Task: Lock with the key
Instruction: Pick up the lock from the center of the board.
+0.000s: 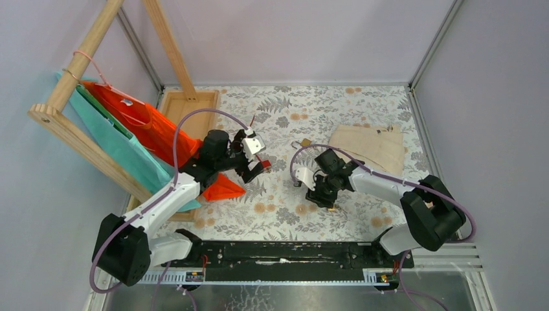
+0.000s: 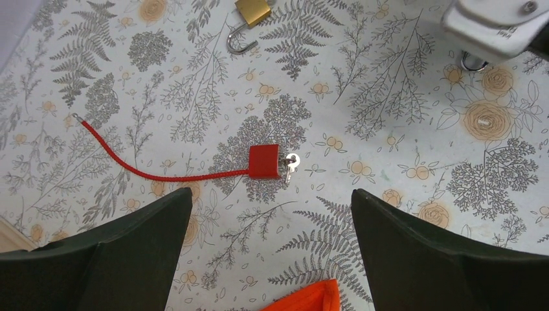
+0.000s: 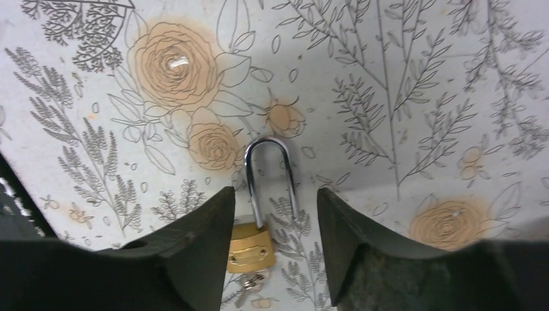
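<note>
Right gripper (image 3: 275, 194) part-spread astride a brass padlock (image 3: 249, 249) — not the red cable lock (image 2: 263, 161) below the wide-spread left gripper (image 2: 272, 194); about to clamp a lock with a key.

The lock (image 2: 264, 161) and cable were red, my fingers (image 3: 188, 259) black, the padlock (image 3: 251, 246) brass, silver-shackled, the table (image 2: 401, 116) white with grey ferns, peach roses.

Fern-print table (image 1: 362, 110): red cable lock (image 2: 263, 161), brass padlock (image 2: 251, 10), second brass padlock (image 3: 251, 246), beige bag (image 1: 369, 146), wooden tray (image 1: 188, 97).
</note>
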{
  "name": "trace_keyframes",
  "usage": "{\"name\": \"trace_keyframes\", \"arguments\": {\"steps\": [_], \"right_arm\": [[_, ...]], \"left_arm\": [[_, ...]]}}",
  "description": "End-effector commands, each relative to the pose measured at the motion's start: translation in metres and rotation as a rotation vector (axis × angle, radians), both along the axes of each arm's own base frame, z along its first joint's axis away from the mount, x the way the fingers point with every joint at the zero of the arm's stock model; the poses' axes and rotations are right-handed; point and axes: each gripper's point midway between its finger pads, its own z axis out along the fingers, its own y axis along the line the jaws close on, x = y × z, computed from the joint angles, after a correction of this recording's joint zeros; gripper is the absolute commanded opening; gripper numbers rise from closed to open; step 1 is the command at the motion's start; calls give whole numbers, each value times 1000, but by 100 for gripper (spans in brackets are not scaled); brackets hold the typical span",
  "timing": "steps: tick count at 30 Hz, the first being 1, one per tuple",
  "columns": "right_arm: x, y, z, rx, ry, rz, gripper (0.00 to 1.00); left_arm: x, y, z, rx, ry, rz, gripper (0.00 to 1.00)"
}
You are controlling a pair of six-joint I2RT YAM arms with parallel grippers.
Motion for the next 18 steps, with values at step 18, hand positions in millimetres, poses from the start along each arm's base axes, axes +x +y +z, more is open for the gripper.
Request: {"name": "trace_keyframes", "arguments": {"steps": [18], "right_arm": [[-29, -31, 4, -36, 27, 59, 78]], "left_arm": [[4, -3, 21, -54, -102, 9, 100]]}}
